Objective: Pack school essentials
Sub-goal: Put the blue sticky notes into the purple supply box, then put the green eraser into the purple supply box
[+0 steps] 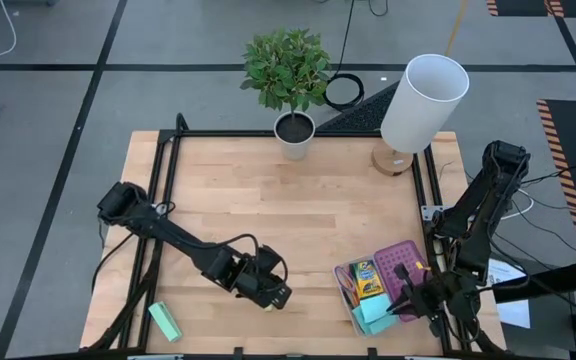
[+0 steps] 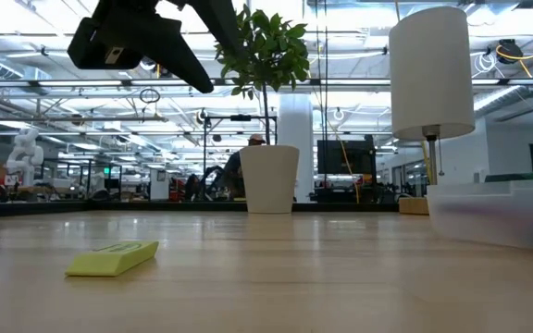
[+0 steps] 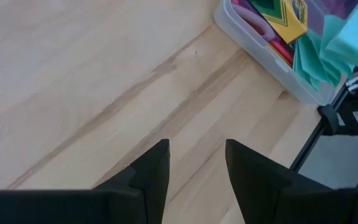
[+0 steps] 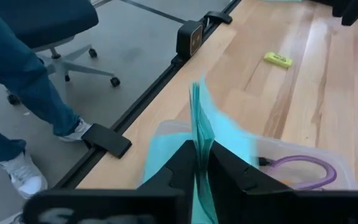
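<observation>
While clamped edge-on between the right gripper's (image 4: 202, 163) narrow fingers, sticky-note pad (image 4: 199, 124) stood upright over clear bin (image 4: 303, 152); left gripper (image 3: 196, 163) hovered half-open, empty.

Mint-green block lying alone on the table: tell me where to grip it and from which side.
Grip the mint-green block across its narrow width at mid-length, coming straight down. It lies flat on the table with nothing beside it, so only its long edges offer purchase. Turn the fingers to match its diagonal lie. The open left gripper is nearest, so probably the better choice.
</observation>
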You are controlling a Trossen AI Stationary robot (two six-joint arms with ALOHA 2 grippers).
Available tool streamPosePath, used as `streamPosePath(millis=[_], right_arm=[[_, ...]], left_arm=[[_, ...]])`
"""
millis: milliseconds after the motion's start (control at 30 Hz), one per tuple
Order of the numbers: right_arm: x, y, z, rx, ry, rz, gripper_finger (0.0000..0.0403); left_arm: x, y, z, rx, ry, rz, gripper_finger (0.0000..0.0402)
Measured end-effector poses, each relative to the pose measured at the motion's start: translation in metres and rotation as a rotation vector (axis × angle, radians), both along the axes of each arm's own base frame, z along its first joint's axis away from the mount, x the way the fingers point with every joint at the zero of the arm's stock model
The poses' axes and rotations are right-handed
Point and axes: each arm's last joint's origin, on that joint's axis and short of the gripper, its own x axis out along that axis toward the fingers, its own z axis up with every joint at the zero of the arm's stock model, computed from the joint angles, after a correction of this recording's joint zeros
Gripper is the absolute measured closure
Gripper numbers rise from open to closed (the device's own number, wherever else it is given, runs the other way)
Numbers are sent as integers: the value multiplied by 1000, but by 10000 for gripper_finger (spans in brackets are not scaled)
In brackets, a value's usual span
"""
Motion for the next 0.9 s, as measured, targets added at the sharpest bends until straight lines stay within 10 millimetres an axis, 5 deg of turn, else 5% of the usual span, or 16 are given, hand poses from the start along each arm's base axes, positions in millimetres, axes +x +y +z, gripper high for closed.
streamPosePath(millis=[467,900], right_arm=[[-4,1,2,122,131,51,244],[-5,-1,17,362,230,-67,268]], left_arm=[[3,5,0,-1,0,17,243],[1,2,0,-38,-5,56,243]])
